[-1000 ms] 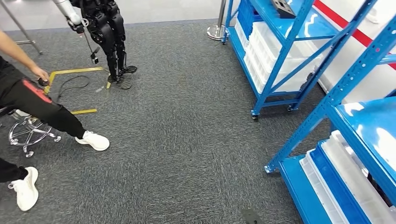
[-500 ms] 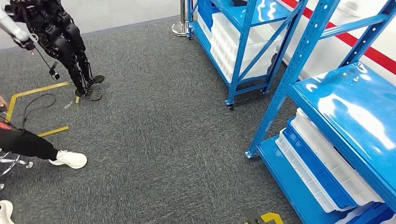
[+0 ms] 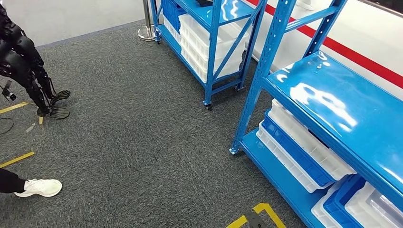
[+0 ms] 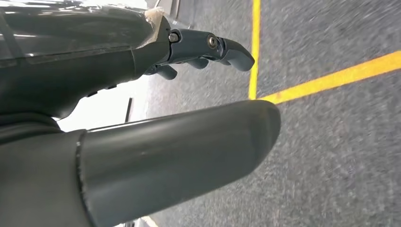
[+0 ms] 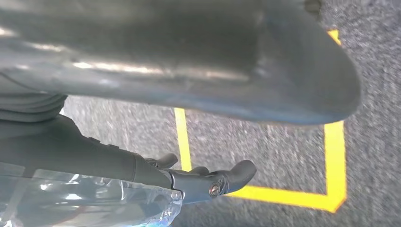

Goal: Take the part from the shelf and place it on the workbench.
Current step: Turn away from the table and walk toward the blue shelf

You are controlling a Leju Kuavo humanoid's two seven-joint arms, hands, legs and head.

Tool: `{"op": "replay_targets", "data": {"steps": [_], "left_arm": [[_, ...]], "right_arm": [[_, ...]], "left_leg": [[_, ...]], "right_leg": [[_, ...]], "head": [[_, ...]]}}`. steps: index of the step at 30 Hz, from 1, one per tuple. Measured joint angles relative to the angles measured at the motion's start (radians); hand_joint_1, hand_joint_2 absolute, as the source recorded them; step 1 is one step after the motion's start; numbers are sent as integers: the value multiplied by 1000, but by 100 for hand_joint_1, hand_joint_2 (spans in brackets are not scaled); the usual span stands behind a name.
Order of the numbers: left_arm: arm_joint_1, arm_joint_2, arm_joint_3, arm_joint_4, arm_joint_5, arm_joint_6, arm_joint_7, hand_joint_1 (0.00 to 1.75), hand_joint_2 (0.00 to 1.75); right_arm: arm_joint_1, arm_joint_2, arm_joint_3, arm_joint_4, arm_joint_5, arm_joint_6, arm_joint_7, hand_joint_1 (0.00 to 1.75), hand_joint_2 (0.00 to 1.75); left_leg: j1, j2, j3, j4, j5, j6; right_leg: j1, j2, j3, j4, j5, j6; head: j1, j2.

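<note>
Head view has swung toward the blue shelf (image 3: 328, 102), so we are still approaching, our left hand (image 4: 142, 118) and right hand (image 5: 189, 142) open, holding nothing.

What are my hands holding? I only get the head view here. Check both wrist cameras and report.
Observer: The left hand holds nothing; its fingers are apart.
Operator: Now the right one.
Observer: The right hand holds nothing either.
Operator: Tell me what lies beyond it.
Observer: Grey carpet with a corner of yellow tape marked on it.
</note>
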Motion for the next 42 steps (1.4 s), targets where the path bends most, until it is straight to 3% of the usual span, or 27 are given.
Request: {"op": "replay_targets", "data": {"steps": [2,4,5,6,8,10,12,13,14,16,17,19,20,21,22,24,26,28,30,32,34,35,36,37,39,41,42], "left_arm": [[3,2,0,0,0,0,0,0,0],[4,3,0,0,0,0,0,0,0],[4,3,0,0,0,0,0,0,0],[4,2,0,0,0,0,0,0,0],[4,1,0,0,0,0,0,0,0],[3,1,0,0,0,0,0,0,0],[0,1,0,0,0,0,0,0,0],[-2,0,0,0,0,0,0,0,0],[-4,-1,0,0,0,0,0,0,0],[-4,-4,0,0,1,0,0,0,0],[-2,-4,0,0,1,0,0,0,0],[4,-4,0,0,1,0,0,0,0],[7,-3,0,1,1,1,0,0,0],[8,-3,0,1,1,1,0,0,0],[8,-4,0,1,2,1,0,0,0],[7,-3,0,2,2,0,0,0,0],[6,-3,0,2,3,0,-1,0,0],[4,-4,0,3,4,0,-1,0,0],[2,-4,0,3,3,0,-1,0,0],[4,-3,0,3,2,0,-1,0,0],[6,-2,0,3,2,1,-1,0,0],[7,-2,0,3,2,1,-1,0,0],[6,-2,0,3,2,1,-1,0,0],[6,-3,0,3,1,1,-1,0,0],[6,-2,0,3,1,1,-1,0,0],[5,-1,0,3,1,1,-1,0,0],[4,0,0,3,1,1,-1,0,0]], "right_arm": [[-5,1,0,0,0,0,0,0,0],[-6,1,0,0,0,0,0,0,0],[-5,0,0,0,0,0,0,0,0],[-3,0,0,0,0,0,0,0,0],[-3,0,0,0,0,0,-1,0,0],[-6,1,0,0,0,0,-2,0,0],[-6,0,0,0,1,0,-2,0,0],[-4,0,0,0,1,0,-2,0,0],[-2,0,0,0,1,0,-2,0,0],[-3,0,0,0,2,0,-1,0,0],[-5,0,0,0,3,0,-1,0,0],[-8,0,-1,0,3,0,-1,0,0],[-7,0,-1,0,3,0,-1,0,0],[-6,0,-1,0,3,0,-1,0,0],[-6,0,-1,0,3,0,-1,0,0],[-7,0,-1,0,3,0,-1,0,0],[-8,0,-1,0,3,0,-1,0,0],[-5,0,-1,0,2,0,-1,0,0],[-1,0,-1,0,2,0,-1,0,0],[-4,1,-1,0,3,0,-1,0,0],[-8,2,-1,0,3,1,-1,0,0],[-7,2,-1,0,3,1,-2,0,0],[-5,1,-1,0,3,2,-2,0,0],[-4,1,-1,0,3,3,-2,0,0],[-5,1,-1,0,3,4,-2,0,0],[-7,2,-1,0,4,4,-2,0,0],[-7,2,-1,0,5,5,-2,0,0]], "left_leg": [[-3,30,1,-4,1,9],[-6,61,1,-4,0,11],[-7,75,1,-4,-1,10],[-6,87,2,-4,-2,8],[-8,111,8,-3,-7,1],[-11,131,15,-3,-15,-11],[-10,149,23,-7,-18,-24],[-7,150,27,-8,-20,-30],[-3,136,28,-3,-27,-36],[1,77,2,59,-71,-44],[1,48,-26,117,-103,-44],[0,25,-87,230,-146,-43],[0,22,-103,250,-139,-43],[1,19,-102,234,-113,-42],[1,14,-85,186,-73,-40],[5,-30,-39,67,-10,-35],[5,-62,-17,10,7,-31],[-2,-44,-13,2,8,-20],[-4,-17,-7,-11,17,-3],[-5,15,-4,-19,20,7],[-7,49,-5,-19,19,10],[-7,65,-5,-19,18,9],[-6,79,-5,-19,17,8],[-6,92,-4,-19,15,5],[-8,115,2,-17,8,-6],[-11,137,12,-16,0,-21],[-10,148,17,-17,-3,-28]], "right_leg": [[0,-56,-56,111,-51,-4],[-3,-69,-107,217,-87,0],[-4,-71,-109,227,-85,6],[-6,-76,-88,193,-69,15],[-8,-113,-12,57,-22,25],[-3,-145,38,-33,4,17],[7,-137,39,-44,8,1],[2,-126,40,-47,10,-7],[0,-115,42,-51,12,-14],[-9,-92,49,-57,18,-30],[-7,-79,49,-58,19,-35],[-2,-50,50,-57,21,-40],[0,-35,51,-57,21,-40],[1,-19,52,-56,20,-40],[2,-4,54,-55,20,-40],[5,22,52,-51,19,-37],[6,45,43,-48,21,-28],[2,64,32,-50,25,-14],[1,25,11,-24,13,-8],[0,-42,-39,72,-33,-11],[-4,-64,-97,191,-79,-9],[-7,-68,-108,217,-84,-3],[-11,-73,-97,204,-74,7],[-15,-81,-67,154,-54,17],[-19,-126,12,21,-14,29],[-14,-153,51,-45,2,20],[-9,-148,51,-49,2,11]], "head": [[2,0],[3,0],[3,0],[3,0],[3,0],[2,0],[1,0],[1,0],[0,0],[-3,0],[-4,0],[-5,0],[-5,0],[-5,0],[-5,0],[-4,0],[-3,0],[-3,0],[-2,0],[1,0],[2,0],[2,0],[2,0],[2,0],[2,0],[-1,0],[-2,0]]}}
